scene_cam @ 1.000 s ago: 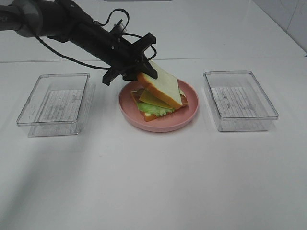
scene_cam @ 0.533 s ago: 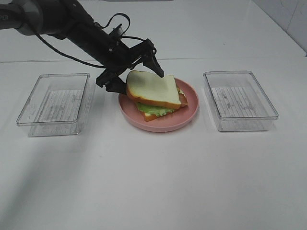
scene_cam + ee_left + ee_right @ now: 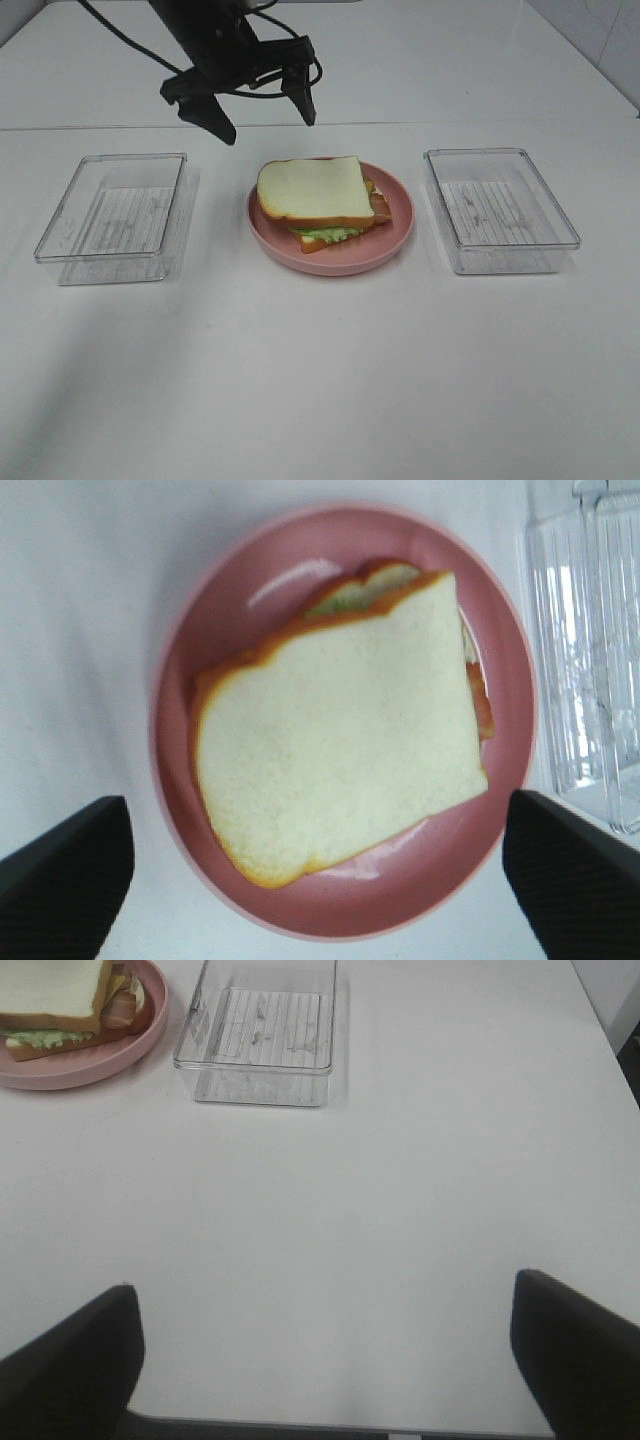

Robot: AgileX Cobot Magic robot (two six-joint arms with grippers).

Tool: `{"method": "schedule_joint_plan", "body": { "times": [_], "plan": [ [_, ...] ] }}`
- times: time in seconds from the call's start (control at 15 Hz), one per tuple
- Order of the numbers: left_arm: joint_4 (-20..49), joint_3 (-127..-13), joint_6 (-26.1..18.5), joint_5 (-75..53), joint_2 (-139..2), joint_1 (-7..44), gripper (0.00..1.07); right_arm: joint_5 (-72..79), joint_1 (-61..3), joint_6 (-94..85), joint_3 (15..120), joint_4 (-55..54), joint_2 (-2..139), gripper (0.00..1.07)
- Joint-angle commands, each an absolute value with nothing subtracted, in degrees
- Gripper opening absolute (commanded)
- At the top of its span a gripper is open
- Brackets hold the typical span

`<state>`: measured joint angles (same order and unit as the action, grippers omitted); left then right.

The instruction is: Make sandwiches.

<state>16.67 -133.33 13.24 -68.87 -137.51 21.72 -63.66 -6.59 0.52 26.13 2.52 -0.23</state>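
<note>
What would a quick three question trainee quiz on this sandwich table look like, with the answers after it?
1. True or false: the left gripper is clamped on the top bread slice.
2. What does the sandwich rest on? A) a clear tray B) the pink plate C) the bare table
3. How many clear trays are on the table, and is any food in them?

Key
1. False. Its jaws stand open above the plate, holding nothing.
2. B.
3. Two, the left tray and the right tray, one on each side of the plate; no food shows in either.
</note>
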Motion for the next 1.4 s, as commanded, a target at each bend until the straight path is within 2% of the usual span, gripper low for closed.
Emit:
{"method": "schedule_joint_plan", "body": {
  "times": [0.07, 0.33, 0.53, 0.67, 0.73, 0.87, 0.93, 1.13, 1.4],
  "plan": [
    [14.15, -134.19, 13.69, -75.46, -133.56, 22.57, 0.92, -63.03, -6.42, 0.0, 25.9, 2.75, -1.89, 0.97],
    [7.22, -133.84, 12.61, -75.46, -127.43, 22.57, 0.92, -63.03, -6.42, 0.0, 25.9, 2.75, -1.89, 0.97],
    [-1.72, -119.92, 10.83, -75.46, -116.08, 21.03, 0.91, -63.03, -6.42, 0.0, 25.9, 2.75, -1.89, 0.97],
    [-2.23, -111.33, 10.26, -75.46, -109.78, 18.56, 0.91, -63.03, -6.42, 0.0, 25.9, 2.75, -1.89, 0.97],
    [-2.23, -102.79, 8.82, -75.4, -103.93, 15.07, 0.91, -63.03, -6.42, 0.0, 25.9, 2.75, -1.89, 0.97],
    [-2.23, -94.54, 7.45, -75.34, -96.83, 10.66, 0.91, -63.03, -6.42, 0.0, 25.9, 2.75, -1.89, 0.97],
    [-2.18, -83.82, 5.84, -73.91, -87.78, 3.38, 0.91, -63.03, -6.42, 0.0, 25.9, 2.75, -1.89, 0.97],
    [-1.03, -70.93, 6.36, -66.29, -73.8, -4.58, 0.91, -63.03, -6.42, 0.0, 25.9, 2.75, -1.89, 0.97],
    [-0.8, -55.0, 6.19, -60.5, -51.11, -5.27, 0.91, -63.03, -6.42, 0.0, 25.9, 2.75, -1.89, 0.97]
  ]
}}
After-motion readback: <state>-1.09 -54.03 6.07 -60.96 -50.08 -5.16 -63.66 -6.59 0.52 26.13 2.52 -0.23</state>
